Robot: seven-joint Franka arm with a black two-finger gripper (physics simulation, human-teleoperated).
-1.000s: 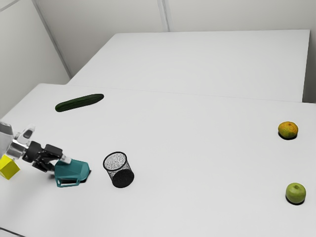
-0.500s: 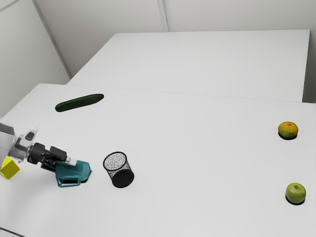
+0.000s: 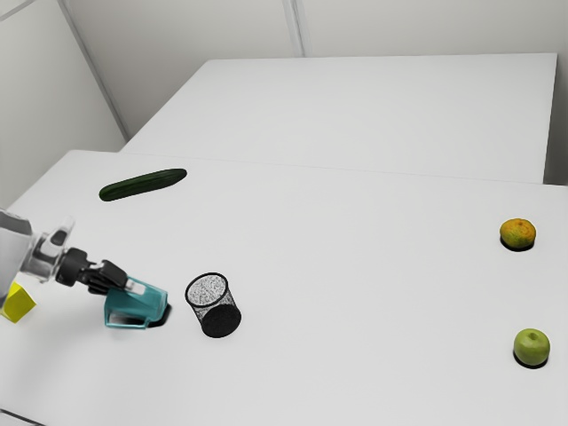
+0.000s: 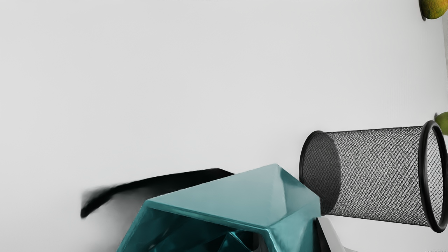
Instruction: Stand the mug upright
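At the exterior view's left edge is a yellow block (image 3: pixel 18 304). Beside it, the hand (image 3: pixel 126 286) is clamped on the teal mug (image 3: pixel 149 298), tipped over, mouth toward the hand. A cucumber (image 3: pixel 144 185) lies farther back on the table (image 3: pixel 355 284). Then comes a black mesh cup (image 3: pixel 219 319), upright, near the mug. Well right, an orange fruit (image 3: pixel 517 232) sits behind a green apple (image 3: pixel 532 346).

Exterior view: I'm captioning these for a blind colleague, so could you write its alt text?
A robot gripper is at a tipped teal mug, beside an upright black mesh cup on a white table. A yellow block shows near the arm, a cucumber lies farther back, and an orange fruit and green apple sit at the exterior view's right.
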